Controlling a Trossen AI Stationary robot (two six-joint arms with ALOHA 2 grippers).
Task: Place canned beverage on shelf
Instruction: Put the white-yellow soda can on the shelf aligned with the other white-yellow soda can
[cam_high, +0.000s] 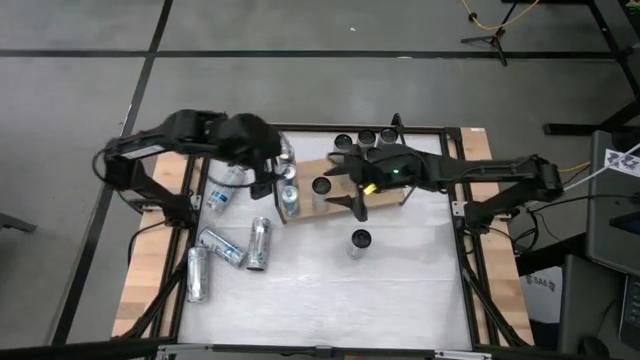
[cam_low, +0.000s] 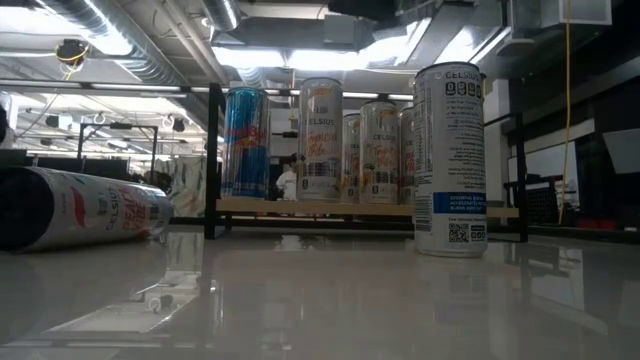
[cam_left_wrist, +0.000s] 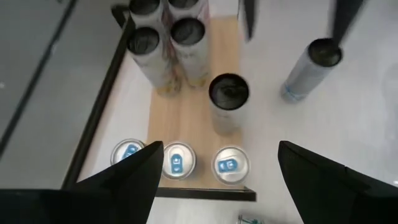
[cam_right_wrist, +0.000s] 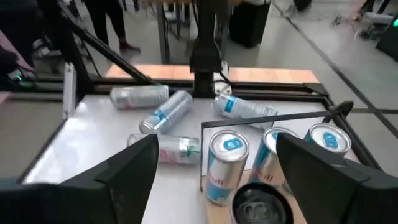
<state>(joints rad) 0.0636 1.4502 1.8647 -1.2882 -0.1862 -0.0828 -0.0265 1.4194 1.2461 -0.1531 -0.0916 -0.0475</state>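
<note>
A white tabletop (cam_high: 400, 290) carries a light-brown wooden shelf (cam_high: 305, 205) with black wire ends; the shelf is the landmark here. Two dark arms reach over it from opposite sides. The left end effector (cam_left_wrist: 214, 171) hangs above the shelf's left end, fingers apart and empty, over three blue-topped cans (cam_left_wrist: 177, 160) standing there. The right end effector (cam_right_wrist: 214, 168) hangs above the shelf's right part, fingers also apart and empty. Dark-topped cans (cam_left_wrist: 171, 34) cluster at the shelf's far end, one (cam_left_wrist: 228, 93) stands mid-shelf. Another upright can (cam_high: 360, 241) stands on the tabletop just in front of the shelf. Several cans (cam_high: 225, 250) lie on their sides to the shelf's front-left.

Judgement: no can is in hand, so the next move calls for fetching one, probably the upright can. In the overhead view both end effectors blur into the dark arms.
</note>
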